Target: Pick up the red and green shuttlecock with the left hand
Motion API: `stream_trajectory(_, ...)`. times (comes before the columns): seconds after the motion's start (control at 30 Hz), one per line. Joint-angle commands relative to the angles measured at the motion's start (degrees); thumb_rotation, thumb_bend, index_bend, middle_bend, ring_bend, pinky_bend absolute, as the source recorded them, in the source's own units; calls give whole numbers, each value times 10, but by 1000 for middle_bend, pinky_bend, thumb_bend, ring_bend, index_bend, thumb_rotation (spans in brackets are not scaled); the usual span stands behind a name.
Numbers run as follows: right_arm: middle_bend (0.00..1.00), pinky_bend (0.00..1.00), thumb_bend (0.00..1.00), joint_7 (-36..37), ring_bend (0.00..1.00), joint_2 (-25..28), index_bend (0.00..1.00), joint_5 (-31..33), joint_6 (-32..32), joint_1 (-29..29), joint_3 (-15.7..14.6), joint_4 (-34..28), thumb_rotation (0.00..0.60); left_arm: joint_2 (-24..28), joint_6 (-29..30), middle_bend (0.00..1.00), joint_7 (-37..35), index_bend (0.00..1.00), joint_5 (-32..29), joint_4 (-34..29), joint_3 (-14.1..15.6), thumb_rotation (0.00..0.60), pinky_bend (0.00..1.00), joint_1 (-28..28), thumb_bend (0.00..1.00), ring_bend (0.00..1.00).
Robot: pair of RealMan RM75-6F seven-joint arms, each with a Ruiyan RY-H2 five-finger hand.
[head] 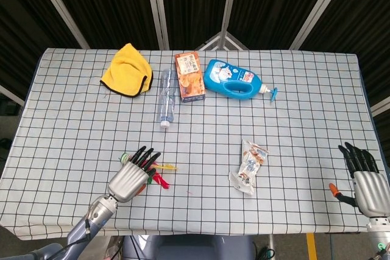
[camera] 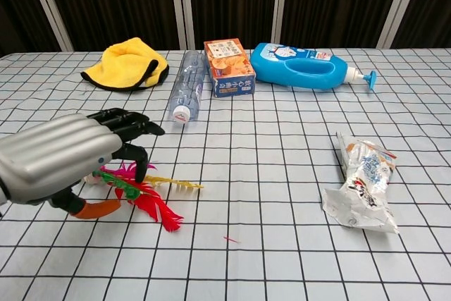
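Note:
The red and green shuttlecock lies on the checked table at the front left, its feathers pointing right; part of the shuttlecock also shows in the head view. My left hand hovers right over the shuttlecock's feathers, fingers spread and pointing away from me, and hides most of it from above. In the chest view the left hand fills the left side, its fingers stretched out above the feathers, gripping nothing. My right hand stays at the table's front right corner with its fingers apart and nothing in it.
A crumpled snack packet lies right of centre. Along the back stand a yellow cloth, a clear plastic bottle, an orange box and a blue detergent bottle.

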Motion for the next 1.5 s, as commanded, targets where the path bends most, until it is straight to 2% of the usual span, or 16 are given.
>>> stream_trajectory(0.03,0,0,334,2,0,1,0,1,0,-1,0,0,600,-19,-11,75,14,459,-24,5,-9,600,0,-8,465,0)
stream_trajectory(0.47,0,0,334,4,0,3,0,1,1,-2,0,-1,600,-39,-2,78,26,510,-57,15,-6,600,0,-14,493,0)
stream_trajectory(1.07,0,0,334,2,0,2,0,2,1,-2,1,-1,600,-36,17,101,13,567,-68,19,2,600,0,-23,621,0)
stream_trajectory(1.3,0,0,334,3,0,3,0,2,1,-2,1,-1,600,-15,36,101,0,570,-66,-1,-10,600,0,-26,622,0)
stream_trajectory(1.5,0,0,334,1,0,2,0,1,1,-2,1,-1,600,21,57,104,-14,571,-66,-32,-33,600,0,-29,622,0)
